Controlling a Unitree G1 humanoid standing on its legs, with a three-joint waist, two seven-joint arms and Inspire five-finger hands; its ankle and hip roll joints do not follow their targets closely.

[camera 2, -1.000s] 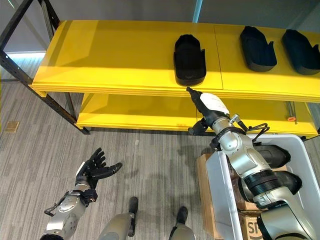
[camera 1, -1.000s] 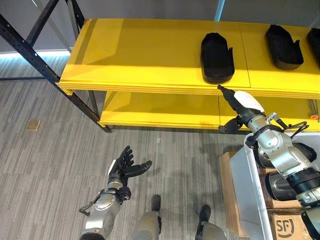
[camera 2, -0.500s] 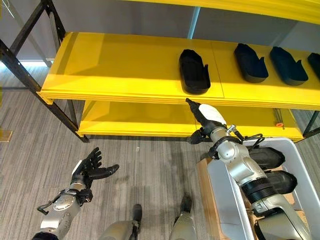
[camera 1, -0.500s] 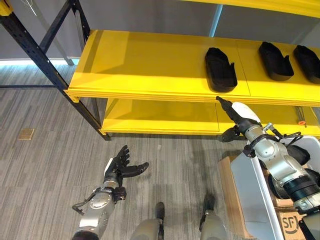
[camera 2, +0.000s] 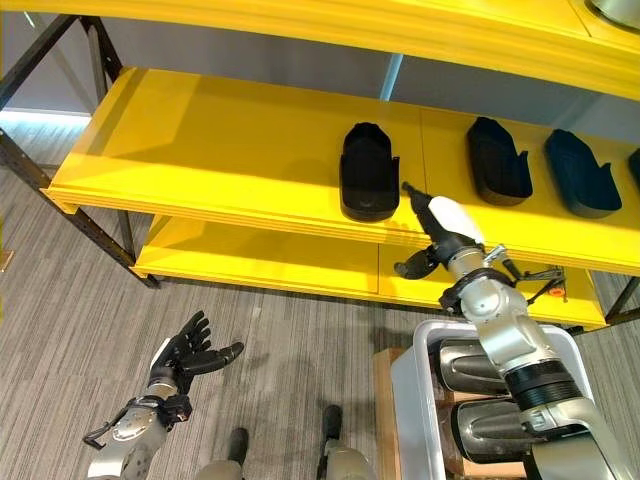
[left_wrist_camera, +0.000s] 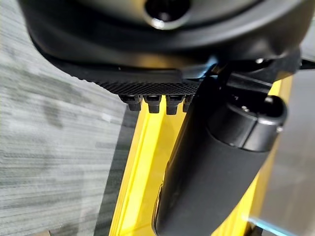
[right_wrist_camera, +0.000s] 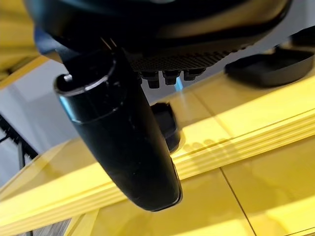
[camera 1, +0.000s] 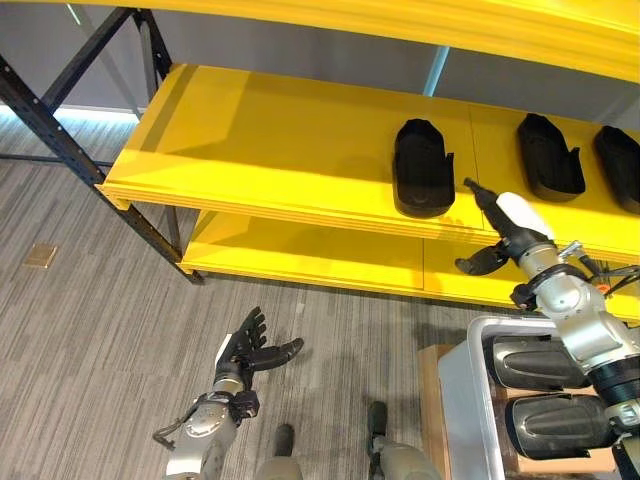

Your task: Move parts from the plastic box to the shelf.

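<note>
Right hand [camera 2: 447, 228] hangs empty at the front edge of the shelf [camera 2: 200, 130], fingers straight and thumb spread, just right of the nearest part [camera 2: 368, 172]; whether a fingertip touches that part cannot be told.

Parts: dark, moulded, shoe-like shells. One lies flat on the middle board near its front edge; three more [camera 2: 498, 162] [camera 2: 580, 172] lie further right on the same board. Judged from the matt, rigid look, they are stiff plastic, fairly light, not fragile, and smooth enough to slide on the painted board (a nudge could push one off square).

Box [camera 2: 412, 395]: a pale plastic bin at lower right, on the floor side of the shelf, with two parts [camera 2: 470, 365] [camera 2: 505, 428] inside, lying side by side.

Hold: the long rounded body is the likely place to grasp, fingers over one flank and thumb on the other, around mid-length, where the shell should balance; the thin raised tab at one end looks a poor purchase.

Left hand [camera 1: 247, 347] is low over the grey floor [camera 1: 100, 300], well apart from the shelf and box, relaxed and spread, holding nothing.
</note>
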